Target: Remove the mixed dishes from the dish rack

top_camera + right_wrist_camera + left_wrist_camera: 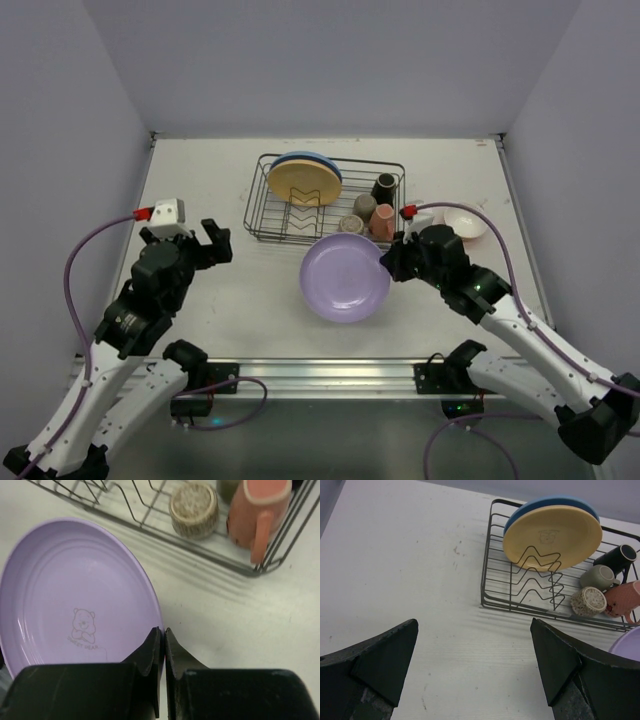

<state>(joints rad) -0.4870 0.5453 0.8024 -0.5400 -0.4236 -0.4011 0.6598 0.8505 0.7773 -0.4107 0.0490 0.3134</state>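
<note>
Left gripper [190, 241]: mine, jaws spread wide and empty, over the table [200, 180] left of the rack.
Dish rack [258, 205]: far centre; the yellow plate [305, 183] and blue plate [303, 156] stand upright in its prongs, with the cups [365, 208] at its right end.
Purple plate [343, 278]: outside the rack, just near of it. It looks light, stiff and slick.
Right gripper [162, 640]: my fingers are pinched on that plate's right rim. It is a thin edge hold, so the plate may pivot, I judge.
</note>
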